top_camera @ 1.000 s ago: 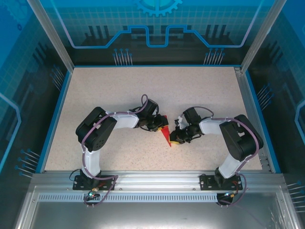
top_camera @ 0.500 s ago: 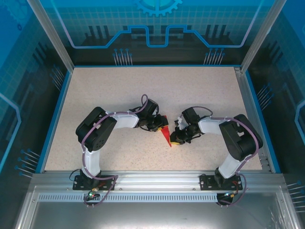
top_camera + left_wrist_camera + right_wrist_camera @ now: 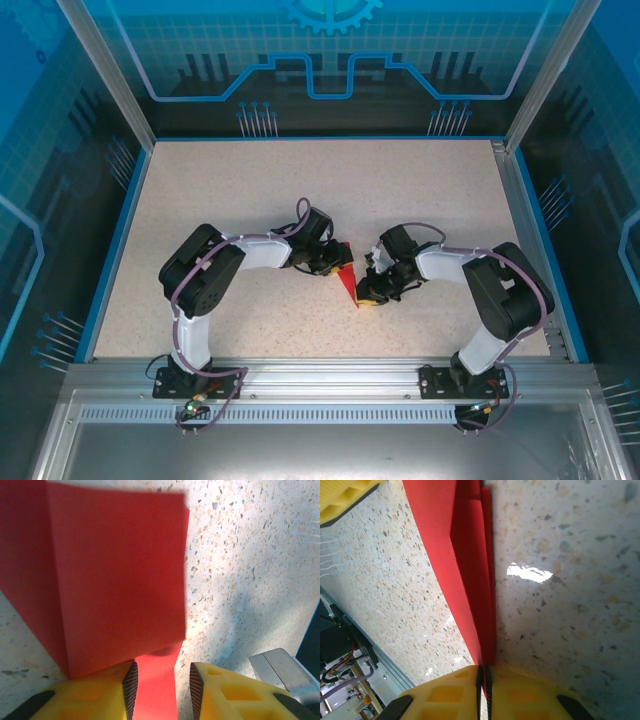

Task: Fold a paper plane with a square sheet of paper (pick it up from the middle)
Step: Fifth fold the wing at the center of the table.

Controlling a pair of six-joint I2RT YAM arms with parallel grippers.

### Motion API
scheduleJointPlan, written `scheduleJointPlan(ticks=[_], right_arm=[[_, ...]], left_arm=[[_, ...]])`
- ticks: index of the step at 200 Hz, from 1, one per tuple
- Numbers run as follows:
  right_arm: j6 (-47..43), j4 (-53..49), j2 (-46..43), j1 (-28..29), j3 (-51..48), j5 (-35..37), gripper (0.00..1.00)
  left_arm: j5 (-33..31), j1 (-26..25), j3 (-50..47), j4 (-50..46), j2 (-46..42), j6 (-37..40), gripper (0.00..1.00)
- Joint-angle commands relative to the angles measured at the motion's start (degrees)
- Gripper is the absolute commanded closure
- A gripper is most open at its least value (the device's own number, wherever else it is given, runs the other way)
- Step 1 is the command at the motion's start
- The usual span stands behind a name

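Robot lab cell, blue-panelled enclosure (image 3: 330, 60), aluminium frame (image 3: 105, 70), speckled table (image 3: 250, 190)

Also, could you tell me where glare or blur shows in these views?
Right wrist: a bright glare spot on the table beside the paper. Left wrist: the paper's far edge is blurred, soft shadows cross the table. Top view: sharp, evenly lit.

My right arm (image 3: 455, 265) has crept a little. Its wrist has edged left, toward the paper plane (image 3: 347, 284), and its elbow has swung slightly outward to the right, nearer the table's (image 3: 250, 190) front edge. The shift is very small.
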Motion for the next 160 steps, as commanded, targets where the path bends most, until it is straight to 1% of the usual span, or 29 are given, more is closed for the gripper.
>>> scheduleJointPlan(ticks=[1,56,75,90,101,144,160], right_arm=[[-0.98,-2.92,-0.46,0.95,0.59,-0.64,0.88],[-2.06,-3.60,1.86,1.98,0.80,-0.88,0.89],[-2.71,-5.68,2.58,2.57,1.18,0.80,0.89],[-3.08,-8.25,3.19,2.98,1.72,4.28,0.89],[-3.01,-9.06,3.66,2.98,1.95,5.53,0.90],[-1.95,-8.91,3.41,3.14,2.07,6.16,0.91],[-1.40,-7.79,1.98,3.27,1.93,5.86,0.90]], left_arm=[[-2.26,-0.15,-0.10,-5.48,-0.04,1.09,0.63],[-2.35,-0.22,0.07,-5.74,-0.04,1.12,0.63],[-2.26,-0.20,0.08,-5.89,0.05,1.12,0.63],[-2.35,-0.21,-0.15,-5.83,-0.12,1.12,0.63],[-2.35,-0.20,-0.17,-5.91,-0.13,1.10,0.63],[-2.61,-0.21,-0.10,-6.35,-0.39,1.43,0.63],[-2.61,-0.22,-0.02,-6.45,-0.39,1.43,0.64]])
